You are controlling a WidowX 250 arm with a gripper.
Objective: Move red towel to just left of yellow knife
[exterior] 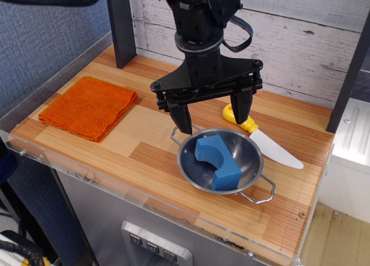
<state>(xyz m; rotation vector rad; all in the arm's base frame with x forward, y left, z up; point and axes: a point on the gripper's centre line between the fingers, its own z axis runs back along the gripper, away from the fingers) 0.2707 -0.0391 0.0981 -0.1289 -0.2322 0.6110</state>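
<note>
The red towel point(88, 107) lies folded flat at the left end of the wooden table. The yellow knife point(263, 137) lies at the right, its yellow handle toward the back and its white blade pointing to the front right, partly behind the gripper's right finger. My gripper point(212, 115) hangs over the middle of the table, open and empty, its two black fingers spread wide just behind the steel bowl. It is well to the right of the towel and just left of the knife's handle.
A steel bowl point(247, 163) with wire handles stands in front of the gripper and holds a blue arch-shaped block point(217, 161). A dark post point(120, 26) stands at the back left. A clear plastic lip point(115, 182) runs along the table's front edge.
</note>
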